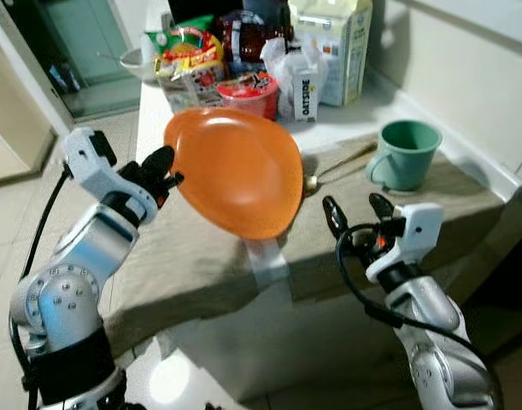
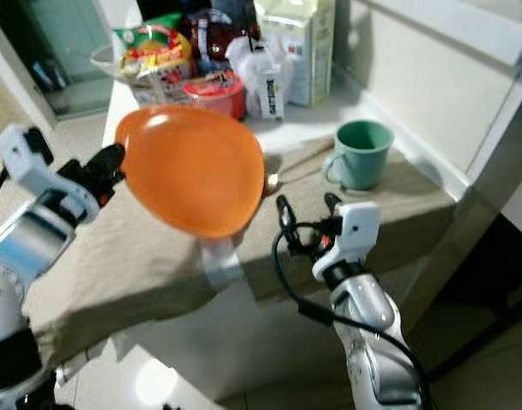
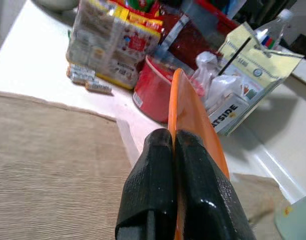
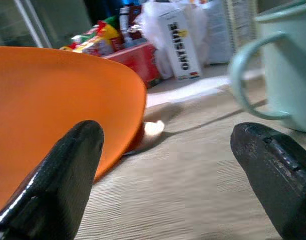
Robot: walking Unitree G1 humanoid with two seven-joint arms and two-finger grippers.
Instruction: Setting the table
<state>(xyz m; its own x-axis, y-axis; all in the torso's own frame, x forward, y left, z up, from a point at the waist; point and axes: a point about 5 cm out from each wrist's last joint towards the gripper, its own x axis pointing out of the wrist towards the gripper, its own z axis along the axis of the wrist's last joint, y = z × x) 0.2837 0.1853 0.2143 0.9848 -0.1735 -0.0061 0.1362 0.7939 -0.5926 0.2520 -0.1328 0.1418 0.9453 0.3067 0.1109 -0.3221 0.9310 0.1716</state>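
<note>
While the right pincer (image 1: 358,207) is hovering released, fingers spread, over the beige cloth (image 1: 192,256) on the table (image 1: 346,120), the left pincer (image 1: 164,166) is gripping the orange plate (image 1: 235,171) by its rim, tilted above the cloth. Beyond are sitting a spoon (image 1: 337,166), a green mug (image 1: 406,154) and food packages (image 1: 243,60).

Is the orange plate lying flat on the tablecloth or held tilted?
Tilted. The left gripper pinches the orange plate by its rim, fingers shut, holding it slanted above the tablecloth.
</note>
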